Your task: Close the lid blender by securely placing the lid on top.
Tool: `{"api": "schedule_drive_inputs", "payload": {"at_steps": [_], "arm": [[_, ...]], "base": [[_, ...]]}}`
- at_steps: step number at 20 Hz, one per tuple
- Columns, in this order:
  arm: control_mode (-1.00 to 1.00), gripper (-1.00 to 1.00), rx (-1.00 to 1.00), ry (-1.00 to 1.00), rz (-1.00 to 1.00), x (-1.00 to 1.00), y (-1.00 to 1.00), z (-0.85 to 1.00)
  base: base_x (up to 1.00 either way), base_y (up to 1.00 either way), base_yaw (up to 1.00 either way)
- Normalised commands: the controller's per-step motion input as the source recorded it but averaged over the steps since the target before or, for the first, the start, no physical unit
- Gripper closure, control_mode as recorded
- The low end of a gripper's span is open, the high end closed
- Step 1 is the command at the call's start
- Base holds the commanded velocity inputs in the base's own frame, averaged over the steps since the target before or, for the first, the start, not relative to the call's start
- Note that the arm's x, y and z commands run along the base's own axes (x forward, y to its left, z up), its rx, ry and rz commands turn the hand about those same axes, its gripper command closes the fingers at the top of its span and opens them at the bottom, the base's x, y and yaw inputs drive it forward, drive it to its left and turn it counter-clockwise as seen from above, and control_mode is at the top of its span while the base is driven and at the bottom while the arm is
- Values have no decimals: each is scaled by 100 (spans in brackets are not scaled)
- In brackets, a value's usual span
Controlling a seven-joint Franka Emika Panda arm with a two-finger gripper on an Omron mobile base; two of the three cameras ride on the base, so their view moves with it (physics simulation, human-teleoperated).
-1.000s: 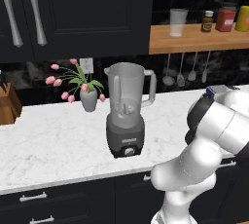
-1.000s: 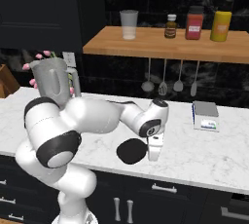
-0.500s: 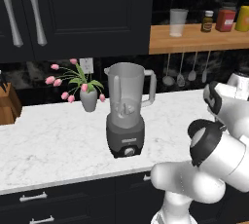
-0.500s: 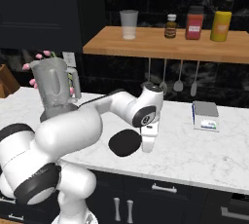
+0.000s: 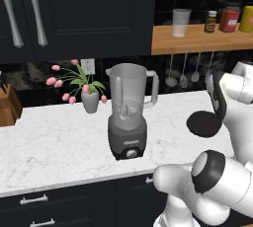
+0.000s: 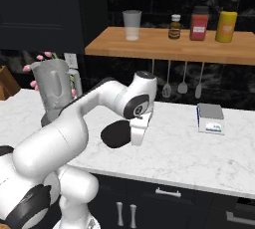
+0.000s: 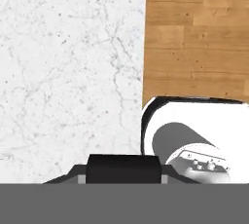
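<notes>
Marble counter, lid clamped in jaws

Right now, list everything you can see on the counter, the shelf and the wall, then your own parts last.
lid: one, black, held up above the counter, right of the blender
blender: one, grey translucent jar on dark base, mid counter, mouth open
flower vase: one, white with pink flowers, behind and left of the blender
knife block: one, brown wood, counter's far left
clear cup: one, on the wooden shelf, left end
jars: three, brown, red, yellow, right of the cup on the shelf
utensils: four, hanging under the shelf
small box: one, grey and white, counter's right
counter: one, white marble
end effector: one, white, shut on the lid
</notes>
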Motion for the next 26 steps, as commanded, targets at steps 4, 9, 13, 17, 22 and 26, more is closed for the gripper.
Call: {"api": "schedule_drive_inputs", "payload": {"at_steps": [4,9,13,17,22,26], "arm": [[-100,100,8,0,-15,0,29,64],[-100,100,9,0,-11,-2,32,57],[-100,100,11,0,-6,-4,30,45],[-100,100,14,0,-5,0,25,34],[-100,100,18,-1,-2,0,20,23],[-100,100,17,-4,0,-4,25,27]], "base": [[0,0,0],[0,0,0],[0,0,0],[0,0,0],[0,0,0],[0,0,0]]}}
